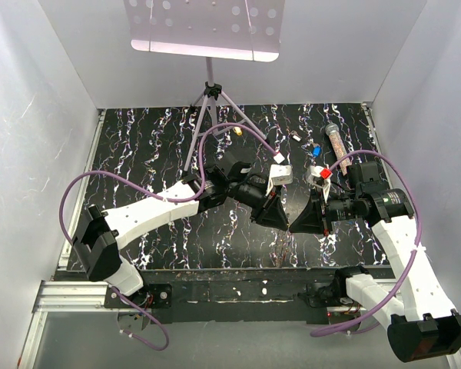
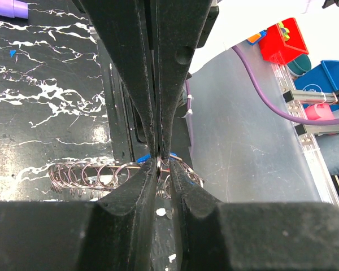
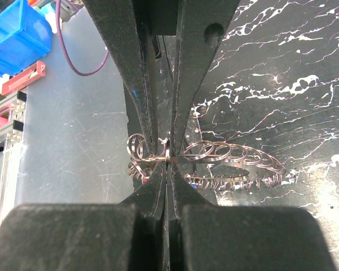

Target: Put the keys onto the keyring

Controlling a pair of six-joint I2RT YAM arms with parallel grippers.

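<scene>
The keyring (image 3: 231,152) is a chain-like row of thin metal loops held above the black marbled table (image 1: 154,146). My right gripper (image 3: 166,164) is shut on one loop, seen edge-on between its fingertips. My left gripper (image 2: 164,169) faces it tip to tip, its jaws a narrow gap apart around the same loop. The keyring (image 2: 101,172) trails off to the left there, with a bit of blue behind the tips. In the top view both grippers meet mid-table (image 1: 290,227). A blue key (image 1: 315,151), a red key (image 1: 323,174) and a yellow key (image 1: 237,131) lie farther back.
A glittery tube (image 1: 334,138) lies at the back right near the keys. A tripod stand (image 1: 210,92) rises at the back centre. A purple pen (image 2: 5,7) lies at the far left of the left wrist view. Coloured bins (image 2: 285,39) stand beyond the table's edge.
</scene>
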